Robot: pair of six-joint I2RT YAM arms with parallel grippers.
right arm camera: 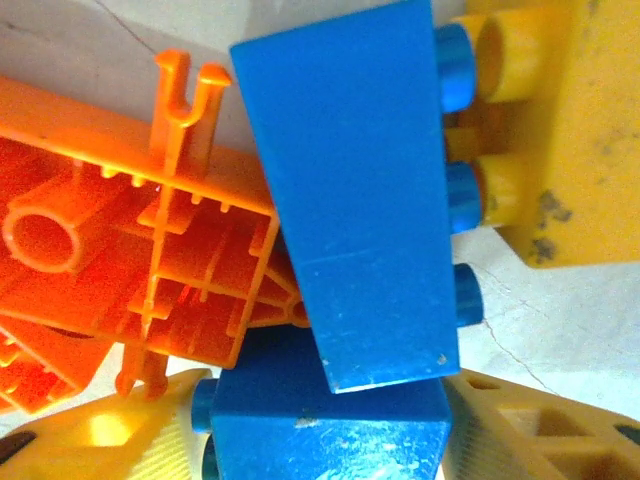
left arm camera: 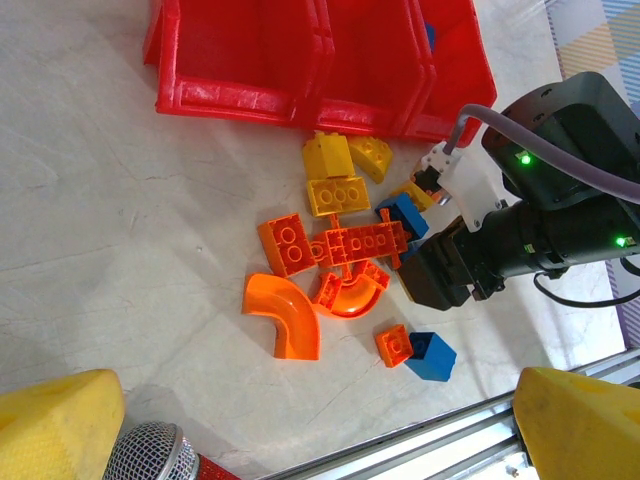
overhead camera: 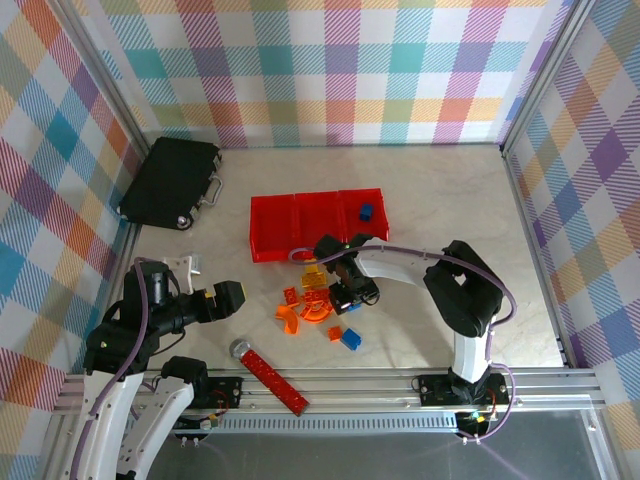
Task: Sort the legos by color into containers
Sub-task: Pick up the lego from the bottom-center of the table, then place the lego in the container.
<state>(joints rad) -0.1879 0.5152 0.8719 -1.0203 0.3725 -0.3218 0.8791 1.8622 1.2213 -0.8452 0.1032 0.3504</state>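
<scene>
Right tool (right arm camera: 322, 445) straddles blue brick (right arm camera: 330, 405), grip unclear up close; left tool (left arm camera: 318, 440) wide, tips cropped.

Bare worktop (overhead camera: 420, 190) lies open at 10 o'clock and 4 o'clock of the legos (overhead camera: 310, 305). The containers (overhead camera: 272, 230) wall off 12 o'clock, the right arm (overhead camera: 400, 265) crosses in from 3 o'clock, the left pincer (overhead camera: 230, 297) hangs at 9 o'clock, and a red bar (overhead camera: 275, 372) lies at 7 o'clock.
</scene>
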